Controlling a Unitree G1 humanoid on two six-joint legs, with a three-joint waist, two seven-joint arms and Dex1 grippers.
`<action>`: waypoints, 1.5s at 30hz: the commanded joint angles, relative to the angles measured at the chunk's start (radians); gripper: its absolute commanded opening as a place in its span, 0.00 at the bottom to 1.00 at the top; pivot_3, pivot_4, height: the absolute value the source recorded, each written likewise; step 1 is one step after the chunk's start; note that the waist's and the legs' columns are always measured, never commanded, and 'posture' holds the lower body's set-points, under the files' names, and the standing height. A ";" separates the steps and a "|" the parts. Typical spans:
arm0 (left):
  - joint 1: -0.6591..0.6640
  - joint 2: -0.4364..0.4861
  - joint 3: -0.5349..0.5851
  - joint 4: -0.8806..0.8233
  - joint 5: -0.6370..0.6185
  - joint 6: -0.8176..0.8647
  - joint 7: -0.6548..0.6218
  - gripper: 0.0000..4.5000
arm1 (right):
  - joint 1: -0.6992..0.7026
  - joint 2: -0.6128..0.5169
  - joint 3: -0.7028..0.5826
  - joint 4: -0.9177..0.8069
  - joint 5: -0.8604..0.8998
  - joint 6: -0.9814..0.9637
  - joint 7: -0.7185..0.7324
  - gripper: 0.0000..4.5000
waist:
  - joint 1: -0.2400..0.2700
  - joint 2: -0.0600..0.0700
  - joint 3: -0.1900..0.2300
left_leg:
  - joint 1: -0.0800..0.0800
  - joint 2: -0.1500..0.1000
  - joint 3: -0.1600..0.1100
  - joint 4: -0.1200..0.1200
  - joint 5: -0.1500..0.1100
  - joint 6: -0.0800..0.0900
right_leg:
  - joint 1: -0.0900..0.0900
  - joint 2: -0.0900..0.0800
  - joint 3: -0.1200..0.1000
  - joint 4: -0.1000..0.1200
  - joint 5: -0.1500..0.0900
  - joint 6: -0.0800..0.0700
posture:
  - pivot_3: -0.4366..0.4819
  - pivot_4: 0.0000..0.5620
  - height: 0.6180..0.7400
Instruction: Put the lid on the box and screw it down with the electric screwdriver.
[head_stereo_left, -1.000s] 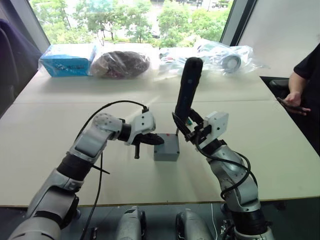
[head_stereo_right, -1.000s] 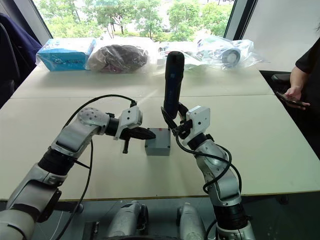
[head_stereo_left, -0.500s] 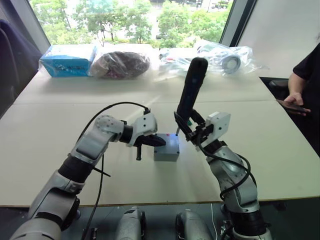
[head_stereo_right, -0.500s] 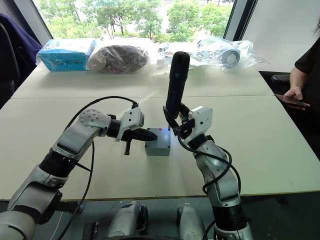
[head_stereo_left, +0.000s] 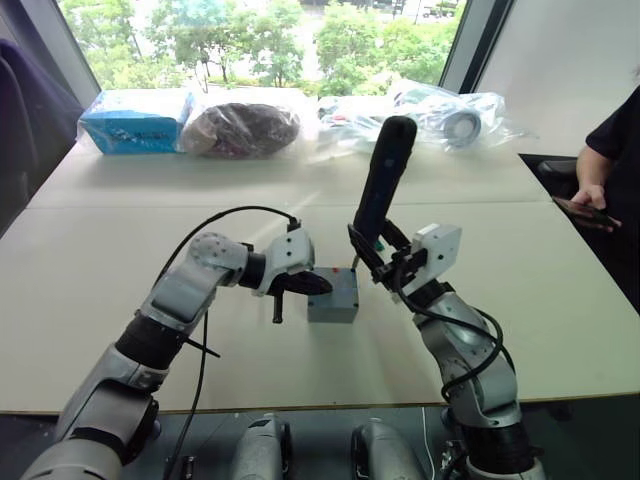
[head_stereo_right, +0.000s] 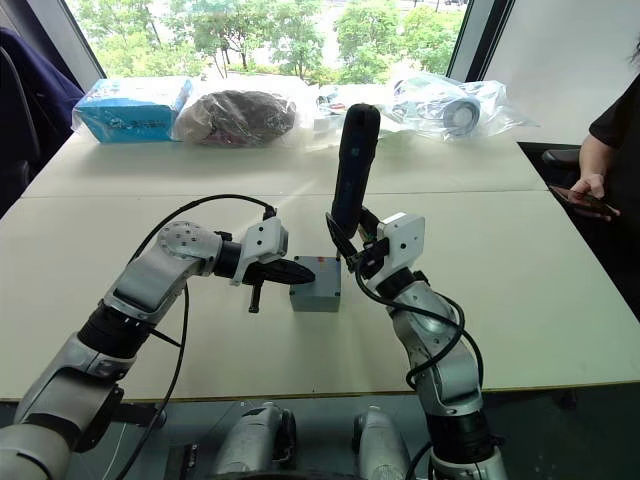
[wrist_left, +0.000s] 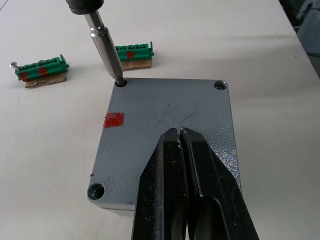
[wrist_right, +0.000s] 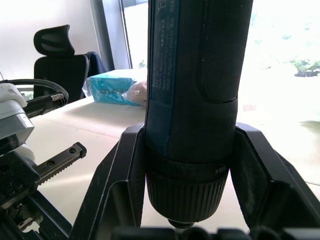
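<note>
Your right gripper (head_stereo_left: 385, 262) is clamped around the lower barrel of the electric screwdriver (head_stereo_left: 379, 190), one finger (wrist_right: 120, 185) on each side of the black body in the right wrist view. From that grip the tool's long axis runs nearly upright, leaning slightly away from you at the top, and its metal bit (wrist_left: 105, 44) descends into the screw hole at one corner of the lid (wrist_left: 170, 125), beside the red mark (wrist_left: 113, 119). The lid sits closed on the box (head_stereo_left: 333, 303), which rests on the table (head_stereo_left: 100, 300) directly between your two arms. Your left gripper (head_stereo_left: 310, 284) has its fingers (wrist_left: 165, 195) pressed together and laid flat on the lid's top face, apparently steadying it from the side opposite the bit. Two other corner holes appear in the left wrist view; whether they hold screws cannot be told. Two green terminal strips (wrist_left: 41, 69) lie on the table just beyond the driven corner. Judged from this, the next move depends on keeping the bit's axis in line with the hole.
</note>
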 joint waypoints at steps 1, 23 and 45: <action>0.047 0.007 -0.024 -0.008 0.013 0.017 0.006 0.00 | -0.099 -0.018 -0.021 -0.080 0.044 0.117 -0.017 0.41 | -0.002 0.000 0.000 | 0.000 0.000 0.000 0.000 0.000 0.000 | 0.000 0.000 0.000 0.000 0.000 0.000 | 0.48 0.27 1.00; 0.023 -0.055 0.233 -0.127 -0.287 0.217 0.099 0.00 | -0.547 -0.714 -0.516 0.418 0.768 1.322 -0.280 0.41 | -0.001 0.003 0.005 | -0.006 -0.003 0.002 -0.003 -0.002 0.004 | -0.006 -0.007 -0.001 -0.001 0.001 0.000 | 0.48 0.27 1.00; 0.103 0.105 0.130 -0.317 -0.275 0.219 -0.004 0.00 | -0.600 -0.838 -0.103 0.781 0.501 1.300 0.021 0.63 | -0.019 0.009 0.010 | -0.007 -0.003 0.004 -0.007 -0.002 0.004 | -0.005 -0.003 0.002 -0.013 0.002 0.003 | 0.48 0.27 1.00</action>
